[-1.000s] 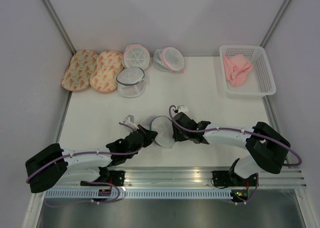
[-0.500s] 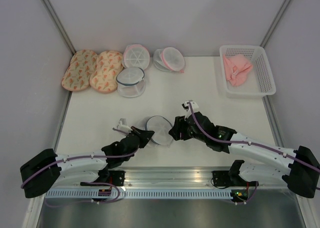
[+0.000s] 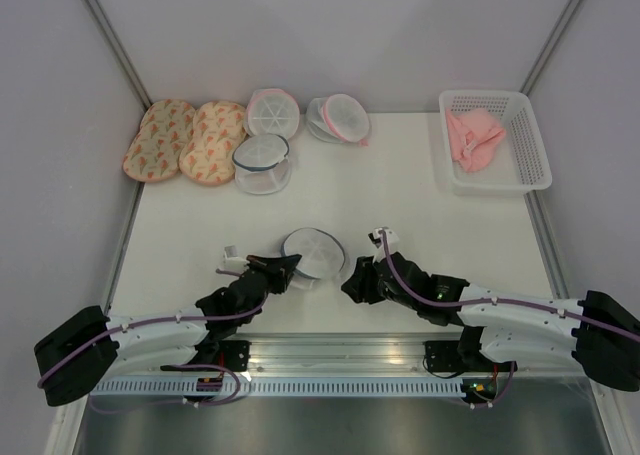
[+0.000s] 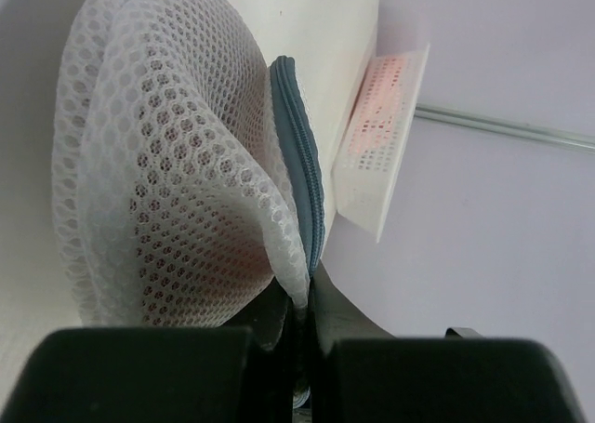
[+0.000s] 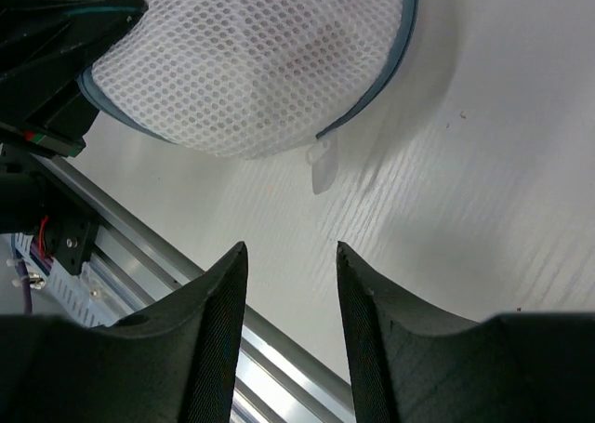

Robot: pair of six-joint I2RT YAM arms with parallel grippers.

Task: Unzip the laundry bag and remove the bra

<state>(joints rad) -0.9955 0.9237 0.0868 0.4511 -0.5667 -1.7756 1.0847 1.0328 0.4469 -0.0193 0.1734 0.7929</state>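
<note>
Well behind laundry bag (image 3: 313, 253): pads (image 3: 185, 140), mesh bags (image 3: 272, 112), basket (image 3: 528, 145).

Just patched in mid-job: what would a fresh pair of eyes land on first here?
The white mesh laundry bag with its blue-grey rim sits at the table's near centre, its edge pinched in the left jaws, which are shut on it. Just right of it, the right jaws stand open and empty, with the bag's small white zipper tab ahead of them. At the far right, a white basket holds a pink cloth.
</note>
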